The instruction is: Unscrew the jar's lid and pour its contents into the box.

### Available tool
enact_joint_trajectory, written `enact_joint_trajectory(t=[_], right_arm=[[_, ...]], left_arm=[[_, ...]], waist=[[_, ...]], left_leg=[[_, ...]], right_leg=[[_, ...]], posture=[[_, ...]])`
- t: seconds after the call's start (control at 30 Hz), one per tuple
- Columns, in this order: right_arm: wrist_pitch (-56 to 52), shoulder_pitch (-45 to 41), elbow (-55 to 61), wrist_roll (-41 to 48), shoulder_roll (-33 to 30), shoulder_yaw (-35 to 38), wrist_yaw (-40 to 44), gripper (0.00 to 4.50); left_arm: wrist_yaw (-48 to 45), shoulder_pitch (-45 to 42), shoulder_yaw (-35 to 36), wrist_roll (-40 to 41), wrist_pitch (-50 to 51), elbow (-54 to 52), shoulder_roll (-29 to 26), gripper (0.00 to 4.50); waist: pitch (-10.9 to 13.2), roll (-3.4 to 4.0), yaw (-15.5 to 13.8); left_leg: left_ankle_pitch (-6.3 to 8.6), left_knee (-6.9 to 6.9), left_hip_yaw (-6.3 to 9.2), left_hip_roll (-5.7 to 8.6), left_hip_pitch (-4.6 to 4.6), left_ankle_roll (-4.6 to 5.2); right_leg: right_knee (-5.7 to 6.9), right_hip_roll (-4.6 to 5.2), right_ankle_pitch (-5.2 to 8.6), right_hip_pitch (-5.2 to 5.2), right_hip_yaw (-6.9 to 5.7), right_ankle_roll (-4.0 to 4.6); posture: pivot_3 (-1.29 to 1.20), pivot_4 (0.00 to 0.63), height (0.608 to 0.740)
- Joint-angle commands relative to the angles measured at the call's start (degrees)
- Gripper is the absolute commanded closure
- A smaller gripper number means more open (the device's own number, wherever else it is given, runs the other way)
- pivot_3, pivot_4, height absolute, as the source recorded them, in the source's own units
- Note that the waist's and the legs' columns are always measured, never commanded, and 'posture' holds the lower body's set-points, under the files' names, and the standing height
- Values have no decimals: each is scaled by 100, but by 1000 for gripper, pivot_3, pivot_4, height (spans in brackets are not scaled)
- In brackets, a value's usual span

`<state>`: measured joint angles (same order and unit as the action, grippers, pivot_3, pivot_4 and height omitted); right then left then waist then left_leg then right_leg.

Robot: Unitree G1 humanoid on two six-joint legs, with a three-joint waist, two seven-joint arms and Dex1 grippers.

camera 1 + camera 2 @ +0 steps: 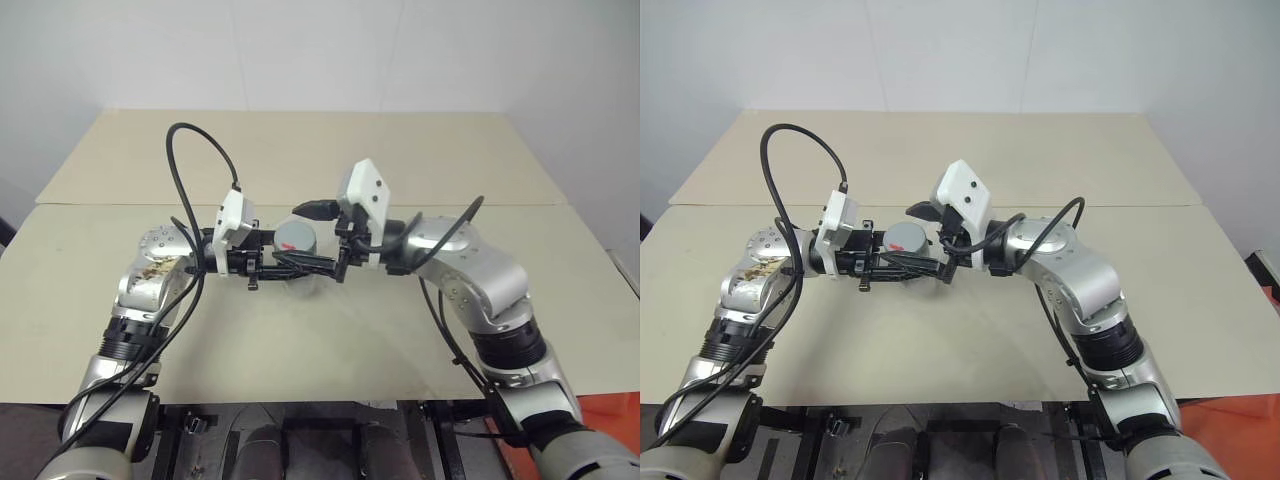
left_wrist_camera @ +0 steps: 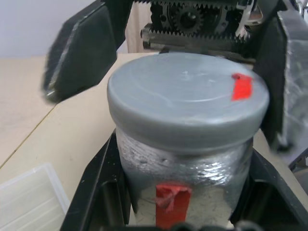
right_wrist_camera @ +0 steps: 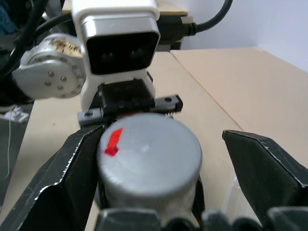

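My left gripper [image 1: 288, 264] is shut on the jar [image 2: 179, 169] and holds it upright above the table. The jar has a red stripe on its pale label. The grey lid [image 2: 187, 98], with a small red mark, sits on top of the jar. From the opposite side, my right gripper [image 3: 168, 166] stands open with one finger on each side of the lid. One of its fingers [image 3: 72, 173] is close against the lid, and the other stands well apart from it. The clear box [image 2: 29, 197] lies on the table below and beside the jar. The contents are hidden inside the jar.
The beige table [image 1: 300, 340] has a seam [image 1: 500, 205] running across it behind the arms. A white wall rises beyond the table's far edge. A black cable [image 1: 195, 150] loops above my left wrist.
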<state>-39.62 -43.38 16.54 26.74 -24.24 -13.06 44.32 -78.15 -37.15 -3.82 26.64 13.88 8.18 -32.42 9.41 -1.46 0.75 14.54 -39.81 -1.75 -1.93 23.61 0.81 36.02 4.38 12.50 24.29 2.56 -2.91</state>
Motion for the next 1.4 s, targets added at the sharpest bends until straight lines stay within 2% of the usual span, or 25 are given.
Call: enact_joint_trajectory(t=[0.03,0.4,0.6,0.9,1.07,1.4], right_arm=[[177,70,-108,-36,-324,606,8,42],[289,329,-34,122,-616,935,255,42],[364,574,326,407,-810,1053,679,42],[226,397,818,546,-318,621,458,42],[486,116,450,-30,-46,95,272,42],[579,-253,-149,-386,390,83,104,42]], left_arm=[[-254,7,71,80,-76,-188,-142,2442],[-324,77,103,102,-70,-237,-199,2442],[-238,28,128,76,-82,-138,-139,2442],[-165,-122,28,33,-92,32,163,2442],[-160,-188,-40,-12,-131,78,312,2442],[-192,-142,-27,23,-137,29,306,2442]], waist=[[0,0,2],[0,0,13],[0,0,-4],[0,0,6],[0,0,4],[0,0,-1]], left_leg=[[0,0,0,0,0,0],[0,1,-1,-1,1,0],[0,1,0,0,2,0],[0,0,2,0,1,0],[0,0,1,1,0,0],[0,0,2,0,2,0]], right_leg=[[0,0,0,0,0,0],[-5,-1,0,1,1,0],[-7,0,0,0,1,0],[-5,-1,0,0,0,0],[-4,-1,0,0,0,0],[3,-1,0,1,-1,0]], posture=[[0,150,740],[0,150,740],[0,150,740],[0,150,740],[0,150,740],[0,150,740]])
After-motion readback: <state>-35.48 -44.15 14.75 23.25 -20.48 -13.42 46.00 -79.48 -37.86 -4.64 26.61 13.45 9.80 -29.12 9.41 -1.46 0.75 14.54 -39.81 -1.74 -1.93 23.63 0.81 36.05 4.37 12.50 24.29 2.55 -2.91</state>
